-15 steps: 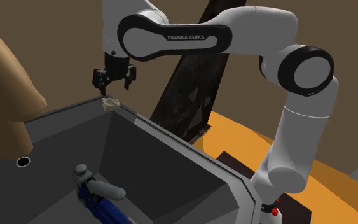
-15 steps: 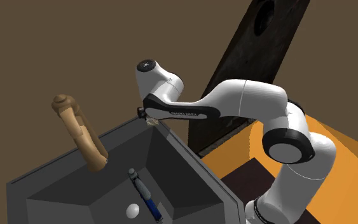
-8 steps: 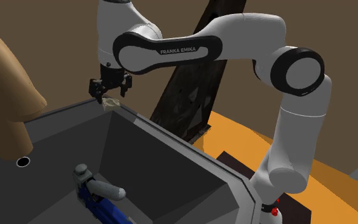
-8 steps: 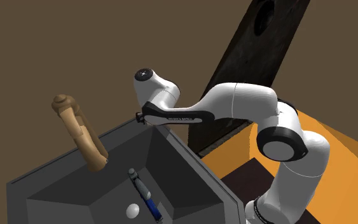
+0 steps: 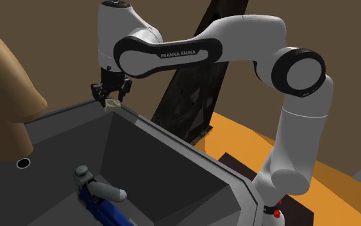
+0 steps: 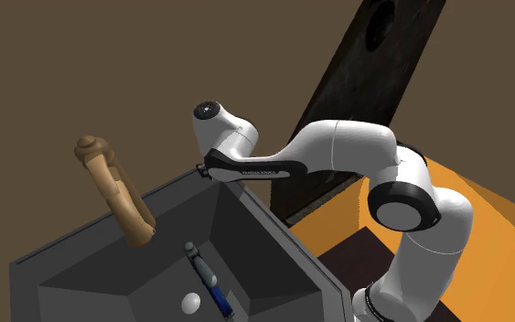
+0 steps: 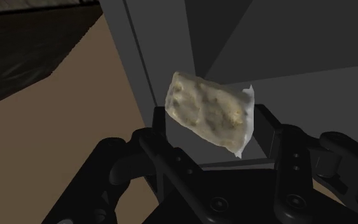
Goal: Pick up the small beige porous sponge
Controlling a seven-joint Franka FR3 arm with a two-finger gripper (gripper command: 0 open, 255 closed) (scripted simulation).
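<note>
Jaws of the gripper (image 7: pixel 212 124) stand released either side of the sponge (image 7: pixel 209 114) on the grey basin (image 5: pixel 172 138)'s far rim corner; I judge an uneven closure could tip it into the basin.

The gripper (image 5: pixel 111 95) has come down from just above the sponge (image 5: pixel 113 103) on the grey basin's (image 5: pixel 172 139) far corner, and its parted fingers now straddle it. The forearm has sunk lower and shifted slightly toward the shoulder view's left.
</note>
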